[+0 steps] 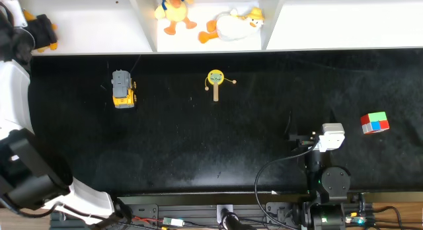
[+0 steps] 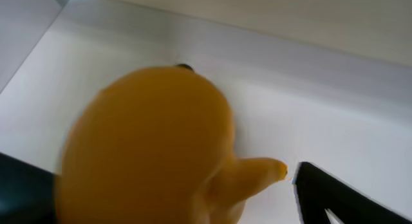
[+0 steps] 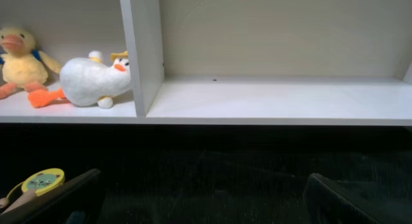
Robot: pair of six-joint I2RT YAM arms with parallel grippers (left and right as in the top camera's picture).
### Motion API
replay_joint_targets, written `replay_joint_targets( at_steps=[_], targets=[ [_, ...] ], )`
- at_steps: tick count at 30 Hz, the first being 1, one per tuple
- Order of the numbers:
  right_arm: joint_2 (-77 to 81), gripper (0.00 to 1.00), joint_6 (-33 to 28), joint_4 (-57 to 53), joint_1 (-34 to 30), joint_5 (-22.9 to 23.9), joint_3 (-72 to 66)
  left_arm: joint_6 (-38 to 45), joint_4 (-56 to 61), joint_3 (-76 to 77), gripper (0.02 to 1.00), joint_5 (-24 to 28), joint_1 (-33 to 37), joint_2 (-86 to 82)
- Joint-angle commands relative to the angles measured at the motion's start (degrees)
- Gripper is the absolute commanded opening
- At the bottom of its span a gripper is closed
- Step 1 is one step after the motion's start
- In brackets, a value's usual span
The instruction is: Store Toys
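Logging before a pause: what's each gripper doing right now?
Left gripper: at a rounded orange plush toy in the white shelf; grip cannot be told.
Right gripper: open, empty.

Setting: robotics lab test bench. Evidence: 1 worktop [image 1: 198,151] covered in black matting. 1 white shelf unit [image 1: 145,22] with 3 bays along the far edge. Left arm [image 1: 26,170] and right arm [image 1: 330,180] mounted at the near edge. Loose cables [image 1: 264,174] trail along the front rail.
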Motion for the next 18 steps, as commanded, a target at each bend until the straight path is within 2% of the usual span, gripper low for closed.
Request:
replay_joint_targets(
  at_steps=[1,18],
  targets=[
    [-0.44,0.991,0.02,0.22,-0.28,-0.39,-0.79,-0.24,0.24,-0.52,0.998,0.83,-0.11,1.31],
    [-0.44,0.993,0.00,0.22,-0.28,-0.39,-0.79,-0.22,0.39,-0.50,0.998,0.83,-0.11,-1.66]
  ],
)
